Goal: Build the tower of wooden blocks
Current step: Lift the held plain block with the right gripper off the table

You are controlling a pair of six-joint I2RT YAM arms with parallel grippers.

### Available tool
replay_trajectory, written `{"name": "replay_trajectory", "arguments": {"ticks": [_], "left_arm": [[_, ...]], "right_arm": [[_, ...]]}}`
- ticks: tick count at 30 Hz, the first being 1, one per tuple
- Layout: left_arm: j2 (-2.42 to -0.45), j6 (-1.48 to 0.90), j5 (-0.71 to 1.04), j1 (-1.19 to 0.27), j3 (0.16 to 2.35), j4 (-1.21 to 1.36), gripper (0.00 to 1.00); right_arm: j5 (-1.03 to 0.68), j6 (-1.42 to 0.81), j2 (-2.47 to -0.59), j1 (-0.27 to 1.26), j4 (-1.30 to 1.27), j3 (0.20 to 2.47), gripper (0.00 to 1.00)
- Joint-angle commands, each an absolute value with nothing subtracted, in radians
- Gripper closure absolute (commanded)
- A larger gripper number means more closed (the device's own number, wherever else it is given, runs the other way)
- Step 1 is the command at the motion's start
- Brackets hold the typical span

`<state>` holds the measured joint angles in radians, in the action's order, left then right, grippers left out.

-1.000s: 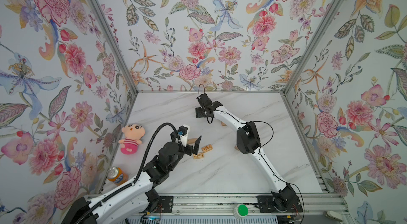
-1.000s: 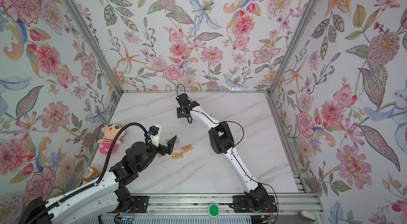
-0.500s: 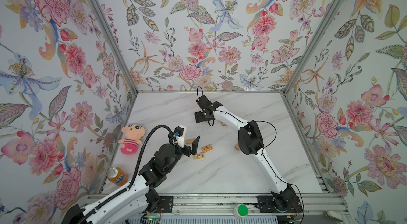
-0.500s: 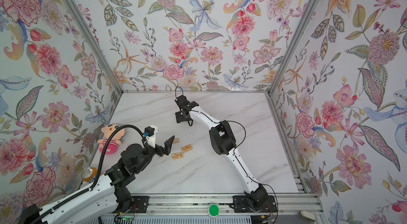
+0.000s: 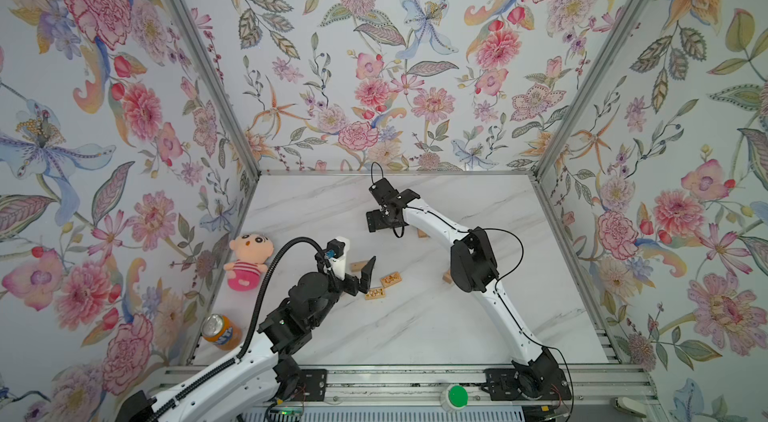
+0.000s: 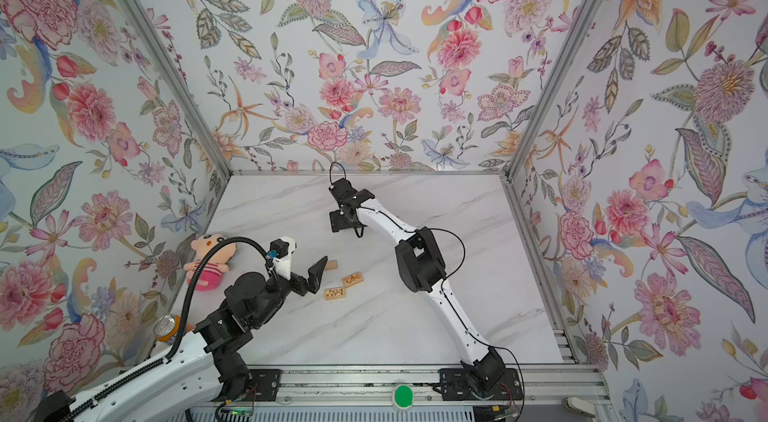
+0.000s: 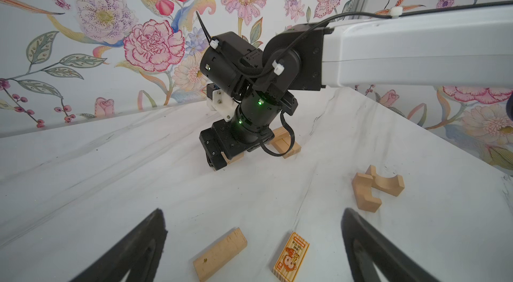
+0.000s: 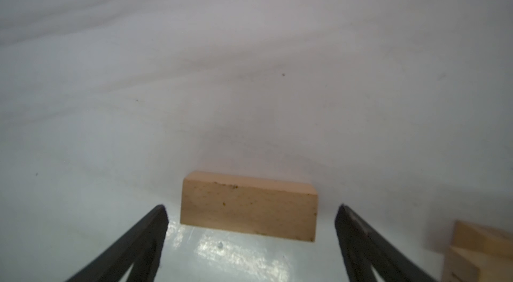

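Looking at the build right now: the right hand (image 8: pixel 250 208) is spread wide around a plain tan block (image 8: pixel 248 222) that lies flat on the white marble counter (image 5: pixel 415 328). There's a finger on each side with a clear gap, so it's released and not gripping anything. Just beside it sits the tower (image 7: pixel 286 142), really only a low cluster of tan blocks. I can't tell how many layers, since the arm hides part of it.

The left hand (image 7: pixel 253 211) is wide open and empty too. It hovers high over another plain block (image 7: pixel 220 253) and a printed block (image 7: pixel 291 255) with a cartoon monkey, both flat on the counter, near each other but not touching. A top view shows a pair of printed blocks (image 5: pixel 390 279) there.

Two arch-cut pieces (image 7: pixel 372 189) touch each other near the right arm's elbow. The pink plush doll (image 5: pixel 247 260) and orange can (image 5: pixel 220 328) sit by the left wall, well apart from the blocks.
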<state>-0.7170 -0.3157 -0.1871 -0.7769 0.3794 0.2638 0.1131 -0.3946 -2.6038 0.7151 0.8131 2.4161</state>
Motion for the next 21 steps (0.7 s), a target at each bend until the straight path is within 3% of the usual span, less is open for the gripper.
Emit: {"name": "replay_trajectory", "arguments": {"ticks": [1, 21], "left_arm": [[-0.712, -0.325, -0.181, -0.764, 0.373, 0.255, 0.01], [-0.705, -0.319, -0.189, -0.764, 0.355, 0.266, 0.01]], "right_arm": [[0.127, -0.428, -2.617, 0.719, 0.851, 2.468, 0.04], [0.15, -0.462, -2.682, 0.742, 0.906, 2.513, 0.08]]}}
